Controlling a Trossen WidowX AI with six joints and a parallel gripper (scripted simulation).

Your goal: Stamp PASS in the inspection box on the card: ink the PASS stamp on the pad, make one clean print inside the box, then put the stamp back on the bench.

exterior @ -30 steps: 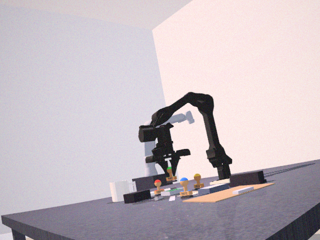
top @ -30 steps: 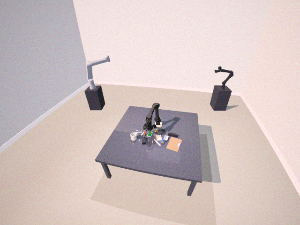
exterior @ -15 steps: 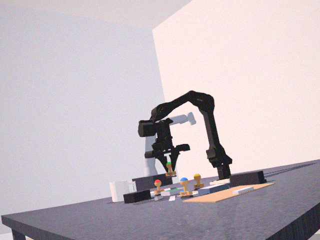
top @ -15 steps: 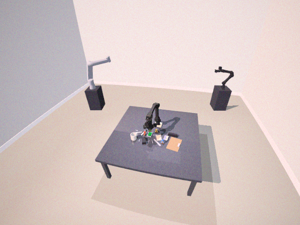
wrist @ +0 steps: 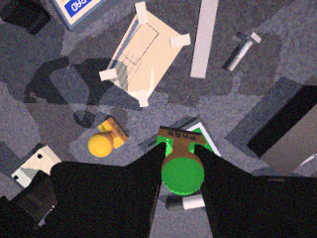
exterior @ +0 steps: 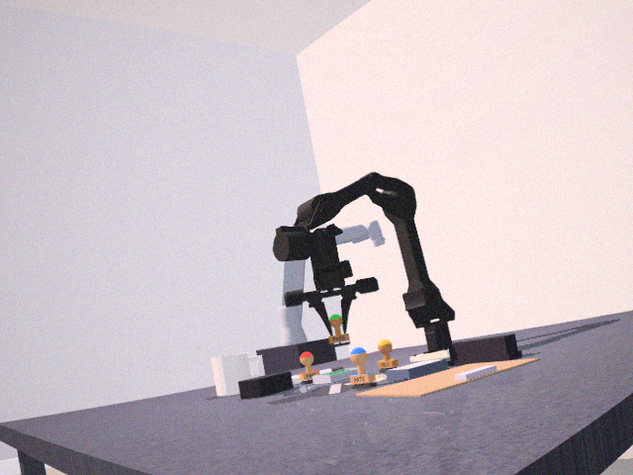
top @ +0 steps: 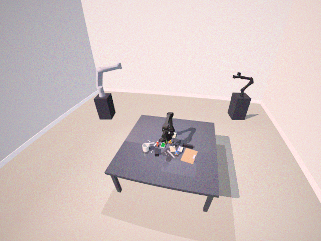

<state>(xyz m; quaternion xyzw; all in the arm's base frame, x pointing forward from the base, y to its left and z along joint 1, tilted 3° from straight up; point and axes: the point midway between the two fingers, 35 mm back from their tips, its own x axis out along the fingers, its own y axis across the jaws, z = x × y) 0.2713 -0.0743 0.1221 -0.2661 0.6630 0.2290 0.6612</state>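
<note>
In the wrist view, a small wooden stamp with a round yellow knob (wrist: 103, 143) lies on the dark grey tabletop (wrist: 50, 45) at about nine o'clock from the black jaws. The jaws are shut tight on the neck of the wooden stamp with the round green knob (wrist: 182, 171), which is the PASS stamp, I think. It hangs in the air above the tabletop, with the green ink pad in its white frame (wrist: 207, 139) just under and behind it. The pale card with white tape on its corners (wrist: 140, 52) lies up at about eleven o'clock, well apart from the stamp. The box drawn on the card is small, so the print could land outside it or crooked if the stamp comes down tilted. If the stamp slides as it presses, the print could smear. A low move could bump the yellow stamp. To the right lies a grey bolt (wrist: 241, 50).
</note>
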